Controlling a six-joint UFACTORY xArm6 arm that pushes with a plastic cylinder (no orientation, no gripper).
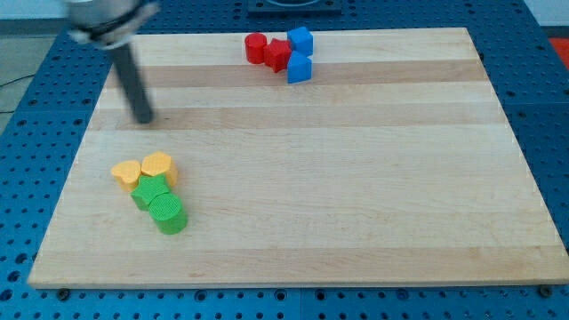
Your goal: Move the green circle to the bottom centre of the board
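Nearest to you, toward the view's bottom left, sits the green circle (pixel 168 213), a round green block lying flat on the wooden board (pixel 356 196). It is left of the board's centre line and a little in from the near edge, well apart from the bottom centre. Touching it on its far-left side is a 2nd green block (pixel 148 193), its shape partly hidden by its neighbours, so you cannot tell it exactly. Just beyond those 2 lie 2 yellow blocks side by side: the left yellow block (pixel 127 172) and the right yellow block (pixel 158 166), which looks roughly hexagonal. Both press against the green pair, making 1 tight cluster of 4.

Farther back on the left, my tip (pixel 142 120) rests on the board, well apart from that cluster, beyond it and slightly left. The rod (pixel 132 80) is blurred and carries nothing; the tip touches no block.

At the far edge, near the centre, you find 4 more blocks bunched together: a red cylinder (pixel 256 47), a 2nd red block (pixel 278 55), and 2 blue blocks, 1 farther (pixel 300 40) and 1 nearer (pixel 299 68).
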